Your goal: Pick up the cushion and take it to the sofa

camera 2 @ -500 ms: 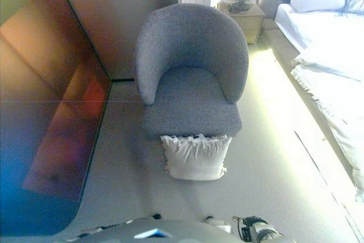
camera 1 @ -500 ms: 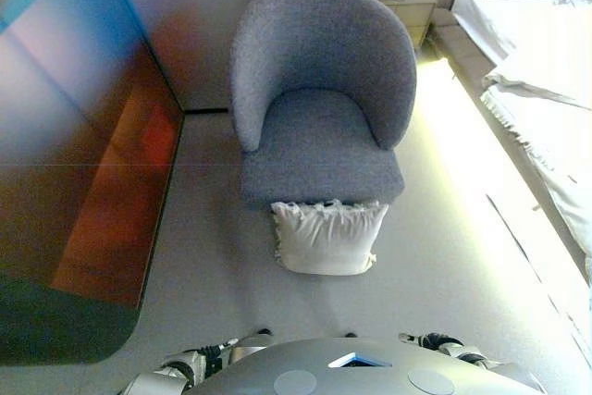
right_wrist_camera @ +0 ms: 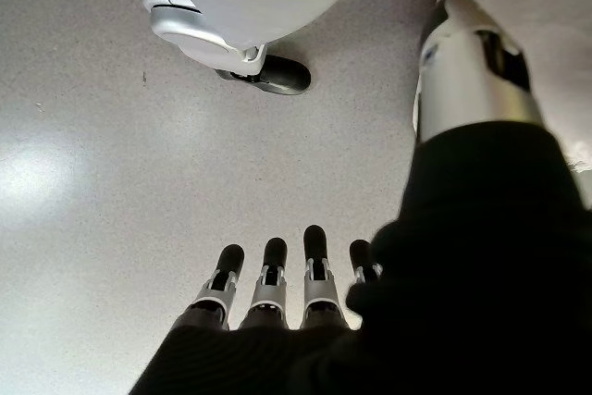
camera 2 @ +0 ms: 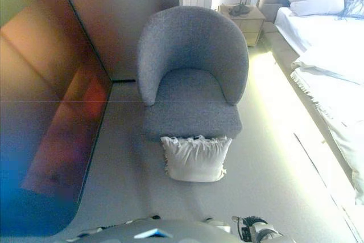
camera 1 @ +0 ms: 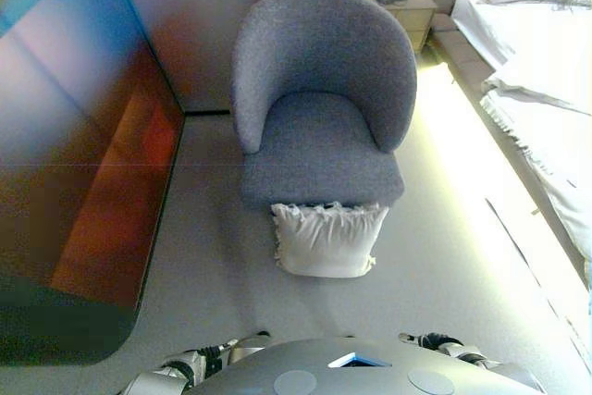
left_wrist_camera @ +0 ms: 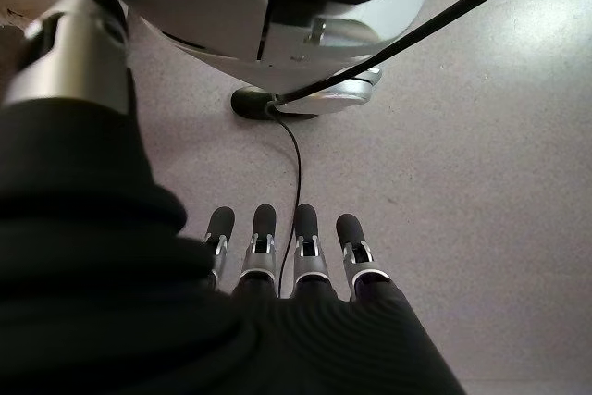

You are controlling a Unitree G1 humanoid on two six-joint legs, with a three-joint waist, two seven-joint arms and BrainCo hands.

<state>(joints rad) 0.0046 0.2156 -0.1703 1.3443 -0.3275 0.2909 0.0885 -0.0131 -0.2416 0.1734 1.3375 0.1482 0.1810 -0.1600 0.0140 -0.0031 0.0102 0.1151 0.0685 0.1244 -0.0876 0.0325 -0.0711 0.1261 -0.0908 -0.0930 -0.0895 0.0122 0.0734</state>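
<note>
A white cushion (camera 1: 327, 239) with a frilled edge stands on the grey floor, leaning against the front of a grey armchair (camera 1: 319, 99). It also shows in the right eye view (camera 2: 195, 158). My left hand (left_wrist_camera: 296, 261) hangs down at my side, fingers straight and empty, over bare floor. My right hand (right_wrist_camera: 277, 293) hangs the same way, open and empty. Both hands are well short of the cushion. Both hands show in part at the bottom of the eye views.
A dark glossy panel (camera 1: 74, 154) runs along the left. A bed with white linen (camera 1: 536, 90) lies at the right, a bedside table (camera 1: 400, 2) with a lamp behind the armchair. Grey floor (camera 1: 213, 265) lies between me and the cushion.
The whole picture has shifted down slightly, so the camera has moved. The cushion, the armchair and the hands have not moved.
</note>
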